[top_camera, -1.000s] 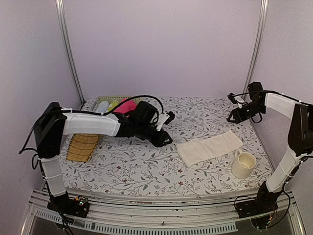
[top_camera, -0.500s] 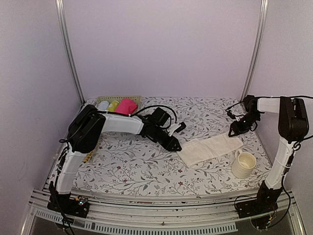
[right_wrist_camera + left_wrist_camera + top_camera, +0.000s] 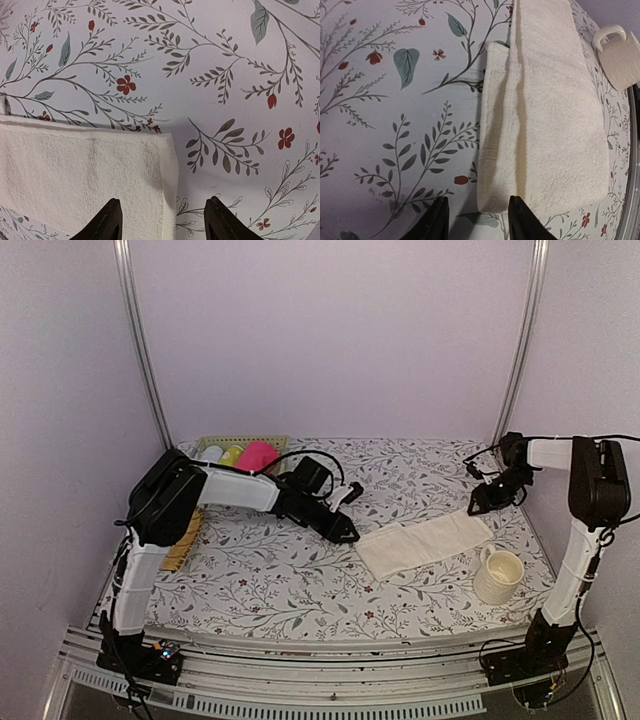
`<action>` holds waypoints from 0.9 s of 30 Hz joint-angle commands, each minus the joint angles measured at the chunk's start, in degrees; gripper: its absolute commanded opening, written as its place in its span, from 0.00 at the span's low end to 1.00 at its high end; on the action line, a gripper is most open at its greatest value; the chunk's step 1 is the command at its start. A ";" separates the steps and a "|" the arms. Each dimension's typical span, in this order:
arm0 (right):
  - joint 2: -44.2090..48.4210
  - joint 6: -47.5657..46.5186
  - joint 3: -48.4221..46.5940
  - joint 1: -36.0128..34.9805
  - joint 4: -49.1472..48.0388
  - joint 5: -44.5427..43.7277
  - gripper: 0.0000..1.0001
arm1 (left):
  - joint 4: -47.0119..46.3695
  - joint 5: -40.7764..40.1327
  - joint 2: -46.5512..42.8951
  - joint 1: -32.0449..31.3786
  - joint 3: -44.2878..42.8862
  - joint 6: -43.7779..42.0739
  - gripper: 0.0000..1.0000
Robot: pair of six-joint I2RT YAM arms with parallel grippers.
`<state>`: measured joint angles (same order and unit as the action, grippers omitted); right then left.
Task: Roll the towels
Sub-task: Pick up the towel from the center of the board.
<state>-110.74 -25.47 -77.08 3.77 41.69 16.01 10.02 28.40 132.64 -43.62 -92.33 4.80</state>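
With 12 o'clock at the far wall, the mat lies at 9 o'clock on the table, partly under the left arm. At about 11 o'clock, against the wall, stands a basket. The pink towel sits bunched inside it, with a white thing and a yellow thing at its 9 o'clock; what those are cannot be told.

The left arm reaches low across the middle of the table. The left gripper hangs over the 8 o'clock end of the white towel. Its jaws stand moderately apart and hold nothing, and the towel's near corner shows in the gap between them. Whether its fingers touch the cloth cannot be told.

The white towel lies flat at about 3 o'clock on the table, folded into a long strip that runs from 8 o'clock up to 2 o'clock. In the left wrist view one folded layer lies over another, leaving a narrow lower edge bare along the strip's left side.

The mug stands upright at the towel's 5 o'clock, near it but apart, with its handle towards the towel.

The right arm bends in from the right wall. The right gripper hangs over the towel's 2 o'clock end with its jaws wide and empty, and the towel's corner shows between them.
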 commanded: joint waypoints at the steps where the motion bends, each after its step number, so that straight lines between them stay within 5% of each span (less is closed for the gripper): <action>1: -3.70 1.21 -4.86 -0.16 0.03 2.95 0.61 | -1.61 0.20 0.92 -0.21 -0.01 -0.12 0.44; 9: -9.01 0.59 -6.78 -1.05 -1.46 1.19 0.57 | -0.27 -1.10 4.41 -2.41 -3.85 -1.90 0.38; 17: -7.99 0.76 -8.00 -1.09 -1.52 3.62 0.05 | 1.23 -2.48 3.84 -2.16 -6.75 -3.15 0.00; 27: 8.02 1.49 -20.70 -1.44 4.13 19.35 0.02 | 3.30 -15.42 -22.31 -1.42 -1.97 -6.85 0.00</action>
<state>-114.08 -24.21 -91.02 2.68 44.82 26.06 13.98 20.88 127.50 -45.67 -95.70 0.58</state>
